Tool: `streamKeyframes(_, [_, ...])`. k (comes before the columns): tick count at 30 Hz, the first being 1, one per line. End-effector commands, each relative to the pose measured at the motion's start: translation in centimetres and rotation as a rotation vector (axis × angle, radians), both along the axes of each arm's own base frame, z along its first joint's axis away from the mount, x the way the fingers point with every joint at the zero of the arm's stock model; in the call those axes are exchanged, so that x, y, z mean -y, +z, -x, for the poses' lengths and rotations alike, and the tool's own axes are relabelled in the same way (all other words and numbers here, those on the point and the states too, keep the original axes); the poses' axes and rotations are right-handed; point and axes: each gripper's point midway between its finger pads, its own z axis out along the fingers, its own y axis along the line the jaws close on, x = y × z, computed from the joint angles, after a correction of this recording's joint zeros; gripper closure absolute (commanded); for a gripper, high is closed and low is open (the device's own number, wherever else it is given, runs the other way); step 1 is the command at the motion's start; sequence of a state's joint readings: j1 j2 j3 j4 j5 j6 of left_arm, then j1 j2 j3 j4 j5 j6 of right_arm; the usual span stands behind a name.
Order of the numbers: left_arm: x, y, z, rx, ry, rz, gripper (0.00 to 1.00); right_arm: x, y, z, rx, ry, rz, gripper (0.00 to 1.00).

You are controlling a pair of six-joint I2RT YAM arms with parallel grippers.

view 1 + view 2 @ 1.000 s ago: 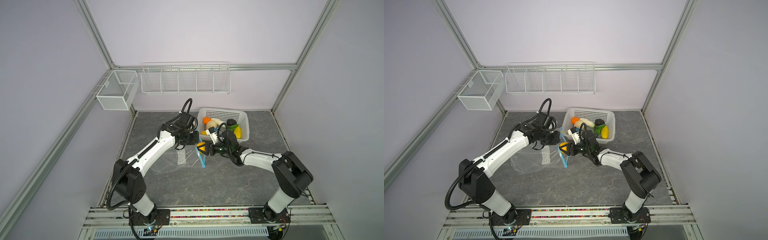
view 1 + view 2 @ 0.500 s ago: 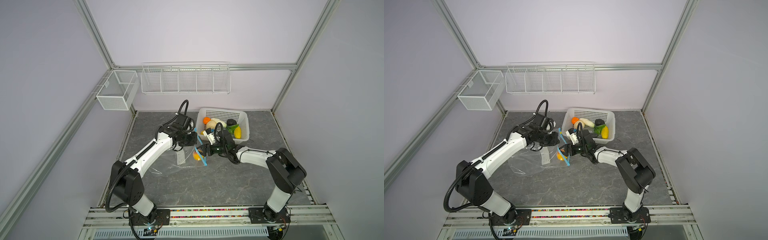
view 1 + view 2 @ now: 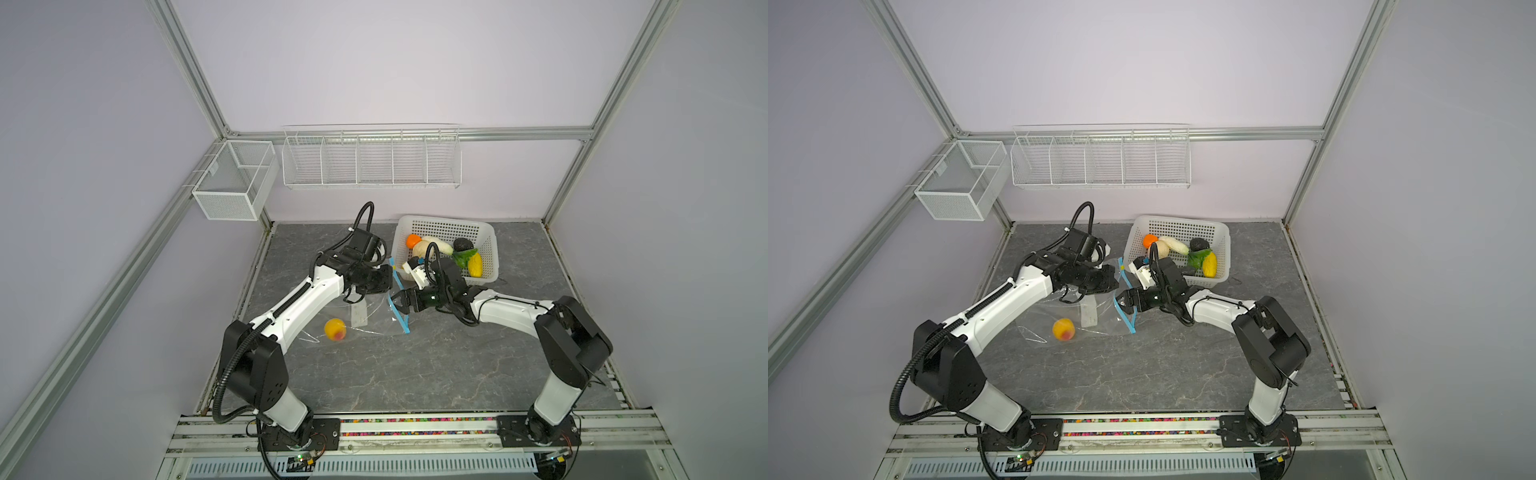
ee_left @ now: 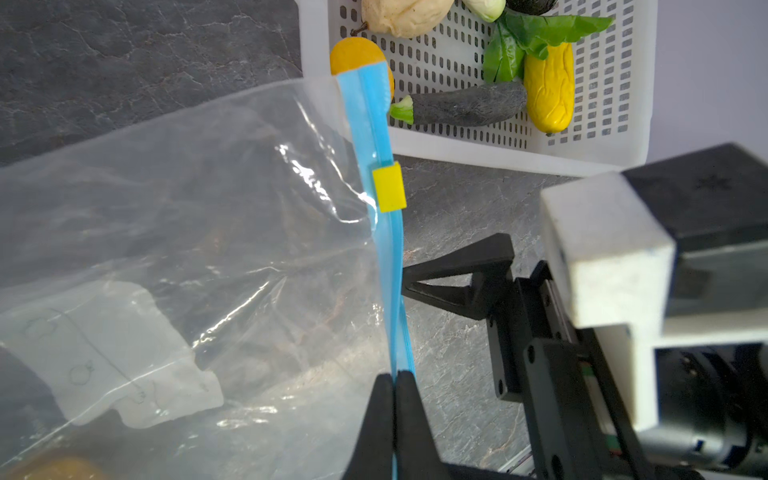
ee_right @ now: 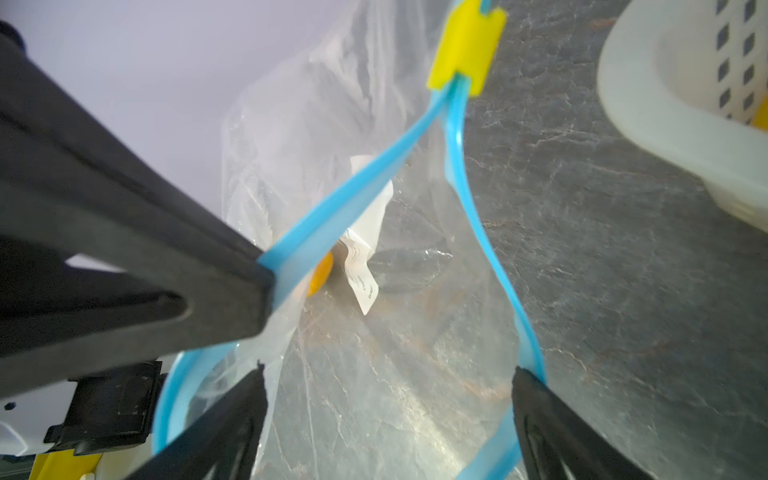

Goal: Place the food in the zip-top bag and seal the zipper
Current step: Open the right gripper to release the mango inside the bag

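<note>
Now the fruit (image 3: 335,329) sits in the bag (image 3: 376,311).
Right gripper (image 3: 400,306), just emptied, gapes at its mouth; left gripper (image 4: 394,380) pinches the zipper (image 4: 384,257); basket (image 3: 446,220) next.

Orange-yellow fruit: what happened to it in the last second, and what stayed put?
The right pincer opened and released the fruit, which rolled deeper into the zip-top bag. The left pincer stayed shut on the zipper; the basket didn't move.

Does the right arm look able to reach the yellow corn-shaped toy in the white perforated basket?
Probably yes: the right gripper is open and empty, and the corn-shaped toy lies exposed in the basket nearby.
</note>
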State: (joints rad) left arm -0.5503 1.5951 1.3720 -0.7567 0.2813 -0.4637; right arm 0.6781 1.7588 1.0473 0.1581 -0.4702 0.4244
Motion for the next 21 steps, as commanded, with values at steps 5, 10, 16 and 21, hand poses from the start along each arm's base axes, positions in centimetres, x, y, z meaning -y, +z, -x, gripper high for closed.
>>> streamKeyframes(5, [-0.2,-1.1,-0.8,0.006,0.029,0.001,1.0,1.1,2.8,0.4,0.026,-0.044,0.05,0.06])
streamKeyframes(10, [-0.2,-0.8,-1.5,0.011,0.052,0.024,1.0,2.6,3.0,0.6,0.004,-0.077,0.138,0.05])
streamKeyframes(16, [-1.1,0.4,-1.0,0.024,0.072,0.001,1.0,4.0,5.7,0.6,0.065,-0.115,0.175,0.07])
streamKeyframes(21, [-1.3,0.7,-0.8,0.028,0.09,0.017,1.0,5.1,6.5,0.4,0.108,-0.167,0.189,0.07])
